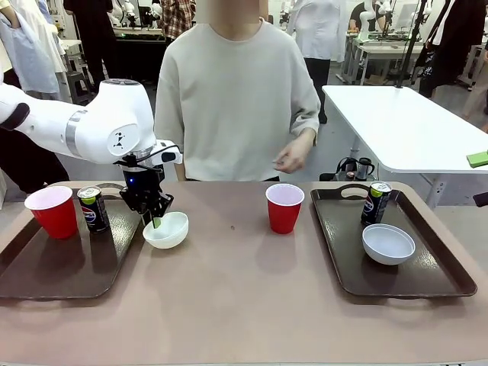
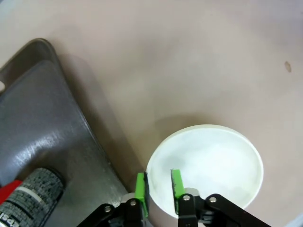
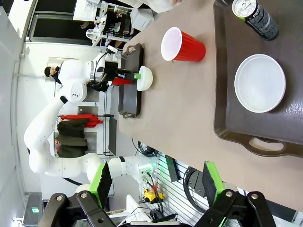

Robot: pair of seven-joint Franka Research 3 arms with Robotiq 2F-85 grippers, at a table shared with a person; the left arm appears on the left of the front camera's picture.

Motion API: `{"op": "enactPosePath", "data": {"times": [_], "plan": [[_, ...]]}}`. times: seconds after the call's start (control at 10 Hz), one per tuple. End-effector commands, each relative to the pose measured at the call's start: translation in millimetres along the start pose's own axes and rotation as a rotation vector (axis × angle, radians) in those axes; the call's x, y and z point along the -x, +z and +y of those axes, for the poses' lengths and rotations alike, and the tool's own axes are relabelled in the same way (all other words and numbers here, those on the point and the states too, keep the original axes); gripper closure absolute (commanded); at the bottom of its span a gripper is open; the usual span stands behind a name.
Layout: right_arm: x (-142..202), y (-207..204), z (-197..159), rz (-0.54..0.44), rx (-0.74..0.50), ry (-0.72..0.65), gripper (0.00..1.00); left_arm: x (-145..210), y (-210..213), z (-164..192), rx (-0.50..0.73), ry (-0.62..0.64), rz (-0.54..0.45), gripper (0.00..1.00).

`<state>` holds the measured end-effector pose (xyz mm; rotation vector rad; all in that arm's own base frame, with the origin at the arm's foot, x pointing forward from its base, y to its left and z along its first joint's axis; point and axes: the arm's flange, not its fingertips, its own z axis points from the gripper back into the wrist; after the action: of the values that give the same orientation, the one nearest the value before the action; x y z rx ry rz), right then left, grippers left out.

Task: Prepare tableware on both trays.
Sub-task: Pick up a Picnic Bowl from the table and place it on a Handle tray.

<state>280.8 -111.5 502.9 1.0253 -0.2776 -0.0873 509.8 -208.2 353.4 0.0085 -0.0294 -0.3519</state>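
The worktop (image 1: 244, 297) is a plain tan-brown surface reaching from the robot's side to the person's. Two dark brown trays lie directly on it: the left tray (image 1: 53, 271) at the left edge and the right tray (image 1: 427, 278) toward the right edge, well apart. Between them, on the bare surface, stand a white bowl (image 1: 166, 230) just beside the left tray's rim and a red cup (image 1: 284, 207) near the right tray. A small dark speck (image 1: 232, 226) marks the surface between bowl and cup.
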Motion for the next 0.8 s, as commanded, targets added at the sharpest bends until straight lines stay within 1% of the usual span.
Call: {"op": "enactPosePath", "data": {"times": [0.0,0.7], "plan": [[-1.1,-1.3,0.1,-0.007,-0.024,0.009,0.00,-2.8,2.1,-2.8,-0.043,0.015,-0.001,0.75],[-1.1,-1.3,0.1,-0.007,-0.024,0.009,0.00,0.0,9.8,2.9,-0.064,0.018,-0.021,0.75]]}}
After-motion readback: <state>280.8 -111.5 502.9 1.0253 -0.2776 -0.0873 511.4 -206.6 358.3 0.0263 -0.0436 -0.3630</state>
